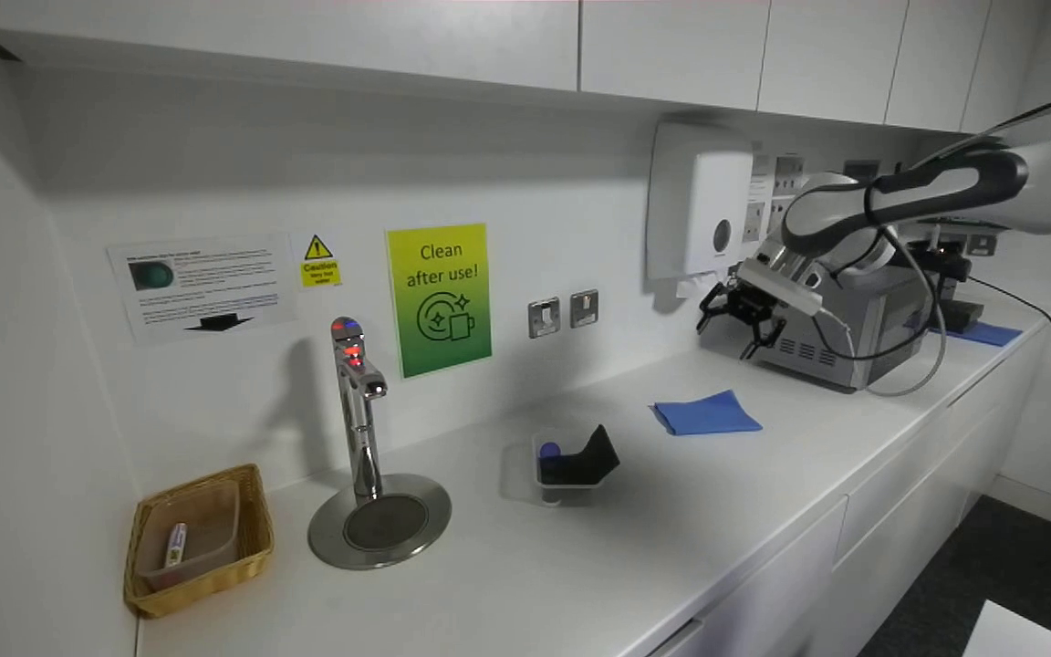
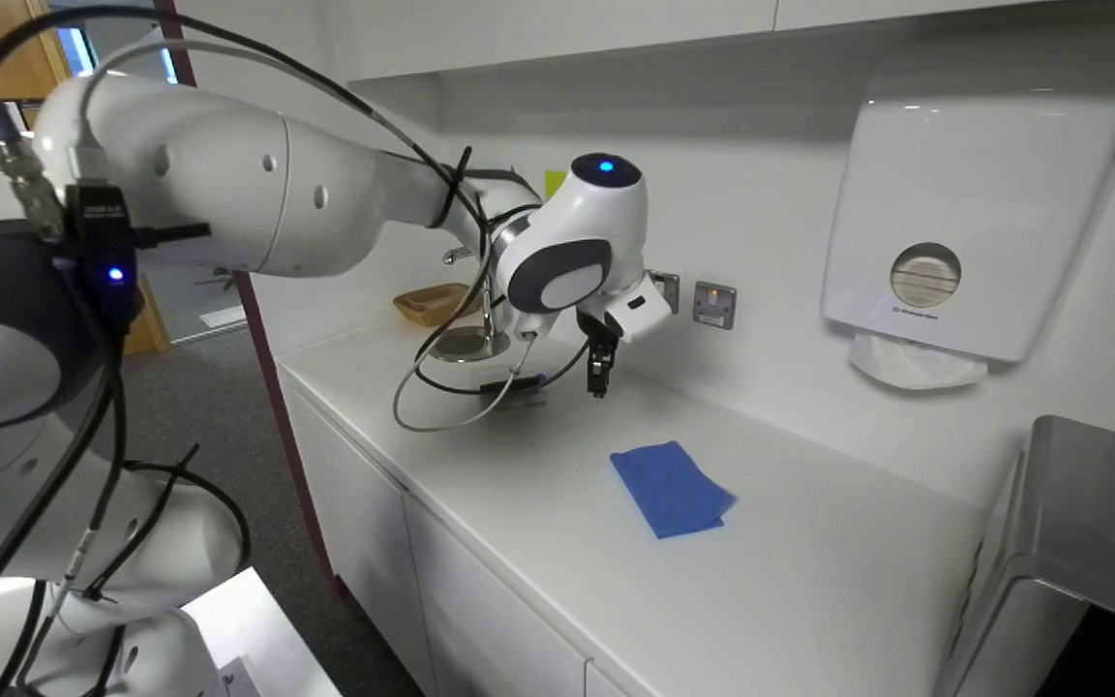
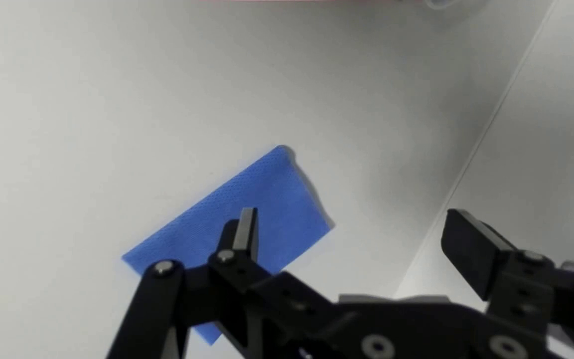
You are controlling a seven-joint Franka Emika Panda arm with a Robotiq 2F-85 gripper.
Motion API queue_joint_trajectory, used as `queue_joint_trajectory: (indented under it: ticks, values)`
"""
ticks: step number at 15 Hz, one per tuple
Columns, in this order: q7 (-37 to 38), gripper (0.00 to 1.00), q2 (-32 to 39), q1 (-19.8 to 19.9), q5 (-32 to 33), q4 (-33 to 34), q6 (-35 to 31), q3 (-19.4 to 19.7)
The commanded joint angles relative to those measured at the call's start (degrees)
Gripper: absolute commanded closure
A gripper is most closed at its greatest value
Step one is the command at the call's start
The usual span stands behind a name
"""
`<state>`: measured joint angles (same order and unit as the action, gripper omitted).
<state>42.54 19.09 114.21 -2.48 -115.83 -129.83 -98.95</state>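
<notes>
White worktop runs along a wall beneath overhead cabinets. Blue cloth: folded, lying on the worktop below the jaws and apart from them. Jaws: spread wide, nothing held between them; in the wrist view, one side overlaps part of the cloth. Status, judged from all views: the jaws appear to stand over the cloth area; neither contact nor grasp is yet made. Paper dispenser: wall-mounted, near the jaws. Grey appliance: on the worktop, on the side of the jaws away from the tap. Clear container: on the tap side of the jaws; it holds a black piece and a blue round item. Tap: farther from the jaws than the container, with a round drain plate at its foot. Wicker basket: well apart from the jaws, beyond the tap; it holds a plastic tub with a small white tube inside.
</notes>
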Motion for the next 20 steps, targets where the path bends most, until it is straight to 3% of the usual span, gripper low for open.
queue_joint_trajectory:
  ticks: [1,3,12,16,20]
  values:
    - [0.73,0.0,-0.92,1.32,-1.15,2.05,3.15,0.32]
    - [1.31,0.0,-2.19,2.46,-2.17,4.58,6.18,1.17]
    - [3.23,0.0,-4.23,1.61,-3.73,5.02,6.5,2.08]
    - [9.88,0.0,-5.26,-3.51,-7.06,4.53,4.73,9.3]
    - [19.35,0.0,-4.67,-10.89,-5.55,4.45,2.53,18.25]
